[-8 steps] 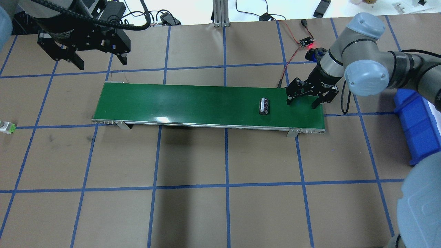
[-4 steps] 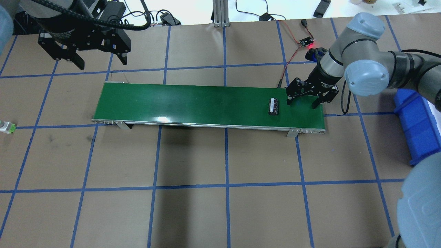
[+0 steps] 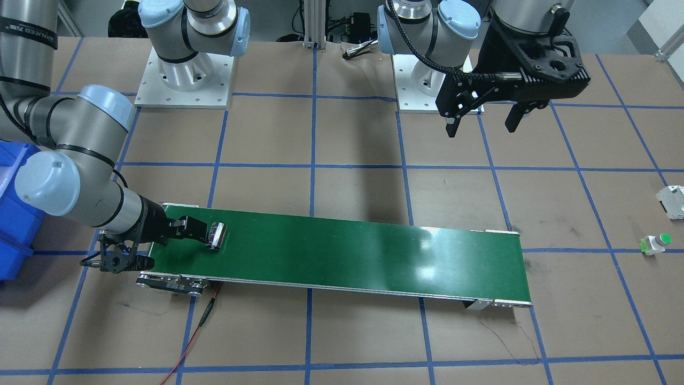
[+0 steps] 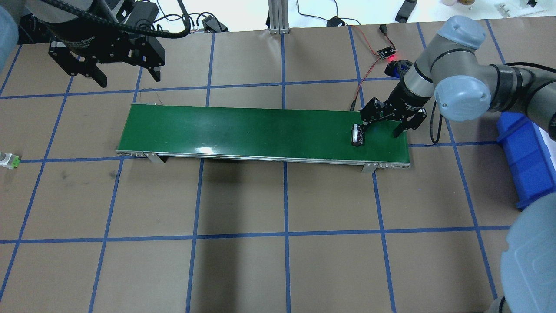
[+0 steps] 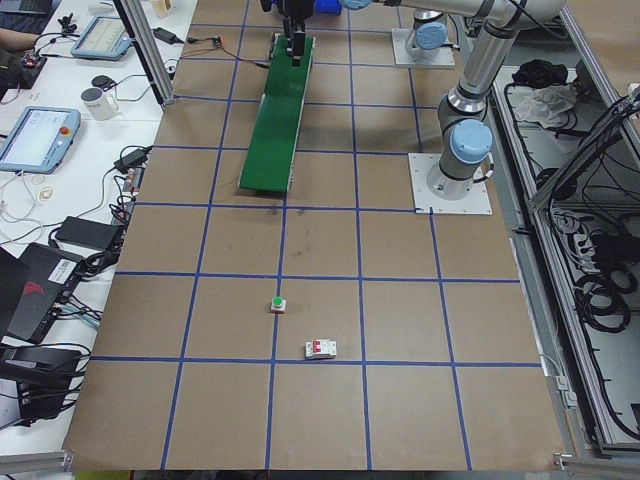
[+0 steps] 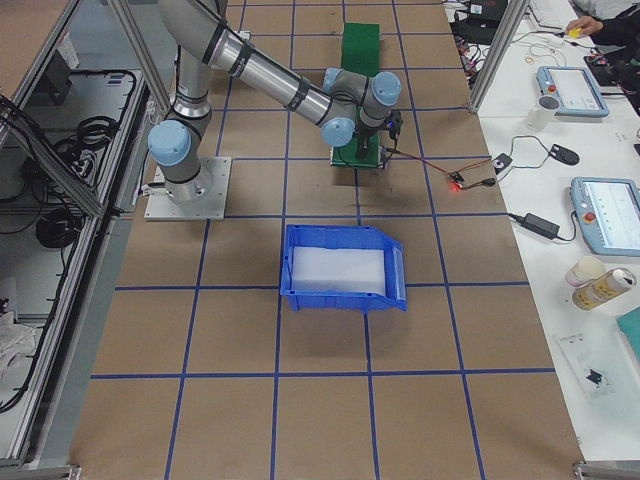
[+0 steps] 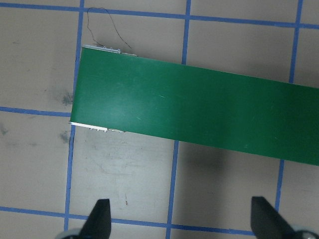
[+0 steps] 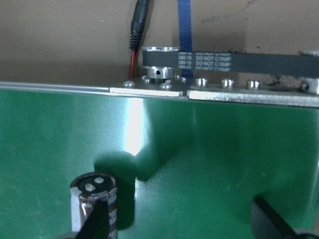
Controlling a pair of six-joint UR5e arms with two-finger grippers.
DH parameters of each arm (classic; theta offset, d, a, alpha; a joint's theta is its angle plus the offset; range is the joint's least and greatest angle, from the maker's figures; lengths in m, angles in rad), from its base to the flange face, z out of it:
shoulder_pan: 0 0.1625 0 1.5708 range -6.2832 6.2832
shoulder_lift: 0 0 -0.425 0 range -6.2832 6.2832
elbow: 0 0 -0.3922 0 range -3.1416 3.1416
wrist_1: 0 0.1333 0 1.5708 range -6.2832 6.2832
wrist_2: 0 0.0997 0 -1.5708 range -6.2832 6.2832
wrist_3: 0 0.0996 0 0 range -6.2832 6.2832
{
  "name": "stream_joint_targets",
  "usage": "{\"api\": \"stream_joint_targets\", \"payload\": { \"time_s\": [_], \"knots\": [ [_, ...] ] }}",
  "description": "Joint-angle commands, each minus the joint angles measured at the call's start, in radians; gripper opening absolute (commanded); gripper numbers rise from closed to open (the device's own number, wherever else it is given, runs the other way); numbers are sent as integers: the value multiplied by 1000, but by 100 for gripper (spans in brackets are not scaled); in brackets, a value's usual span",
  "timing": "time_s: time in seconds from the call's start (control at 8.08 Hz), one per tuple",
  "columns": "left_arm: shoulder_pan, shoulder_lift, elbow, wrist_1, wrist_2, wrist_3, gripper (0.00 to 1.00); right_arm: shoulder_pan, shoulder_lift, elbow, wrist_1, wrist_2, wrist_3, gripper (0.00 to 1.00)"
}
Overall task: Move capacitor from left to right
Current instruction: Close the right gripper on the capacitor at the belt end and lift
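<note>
The capacitor (image 4: 358,135), a stubby dark cylinder with pale stripes, lies on the green belt (image 4: 243,130) near its right end. It sits right beside one finger of my open right gripper (image 4: 380,131), outside the gap. In the front-facing view the capacitor (image 3: 216,235) touches or nearly touches that finger. In the right wrist view the capacitor (image 8: 94,206) is low on the left, partly behind the left fingertip (image 8: 97,221). My left gripper (image 4: 129,80) is open and empty, high above the table beyond the belt's left end. It also shows in the front-facing view (image 3: 481,130).
A blue bin (image 4: 527,156) stands right of the belt. A sensor board with a red light (image 4: 386,53) and red wires lie behind the belt's right end. A white button with green cap (image 3: 656,244) and a white block (image 3: 674,201) lie far left.
The capacitor has ridden right along the belt, from about a hand's width short of my right gripper to right beside its finger. Both grippers have stayed open and nearly still.
</note>
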Motion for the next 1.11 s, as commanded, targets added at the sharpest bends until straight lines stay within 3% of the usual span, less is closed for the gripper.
{"api": "stream_joint_targets", "payload": {
  "time_s": [0.0, 0.99],
  "knots": [
    [0, -1, 0, 10, 0, -1, 100, 0, 0, 0, 0, 0, 0, 100],
    [0, -1, 1, 13, 0, 1, 100, 0, 0, 0, -1, -18, -5, 100]
  ]
}}
